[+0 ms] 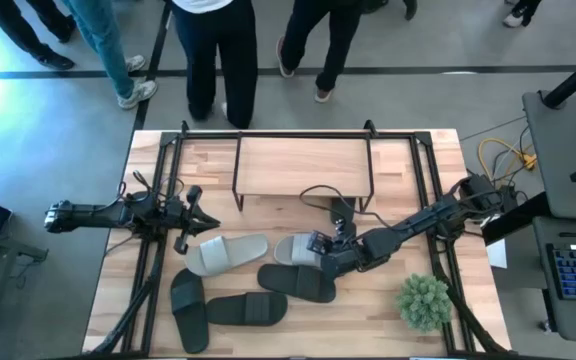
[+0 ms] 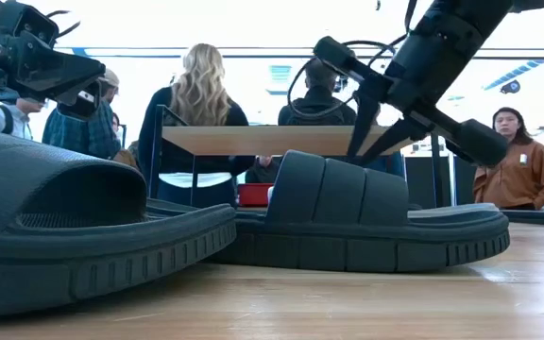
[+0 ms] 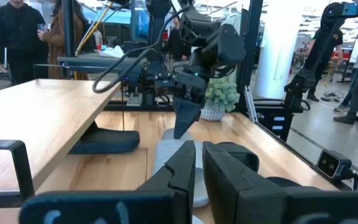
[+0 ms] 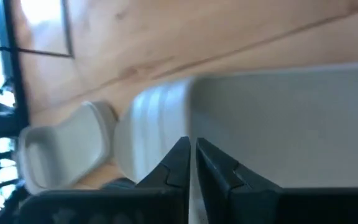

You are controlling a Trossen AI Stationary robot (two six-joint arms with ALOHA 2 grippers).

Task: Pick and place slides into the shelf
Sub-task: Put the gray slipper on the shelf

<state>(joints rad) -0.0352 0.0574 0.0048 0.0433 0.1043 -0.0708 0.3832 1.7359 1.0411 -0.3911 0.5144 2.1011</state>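
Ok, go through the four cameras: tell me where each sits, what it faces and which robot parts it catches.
High: overhead, straight down on the shelf, both arms, slides.
Low: tabletop level, facing the room across a dark slide; the right arm descends behind it.
Left wrist: past the shut left gripper toward the right arm and potted plant.
Right wrist: over the shut right gripper, close above a light grey slide.
Shared: high and left wrist both show the plant.

shelf [image 1: 303, 165] behind | slides [image 1: 226, 254] before it (plant [image 1: 424, 302] right)
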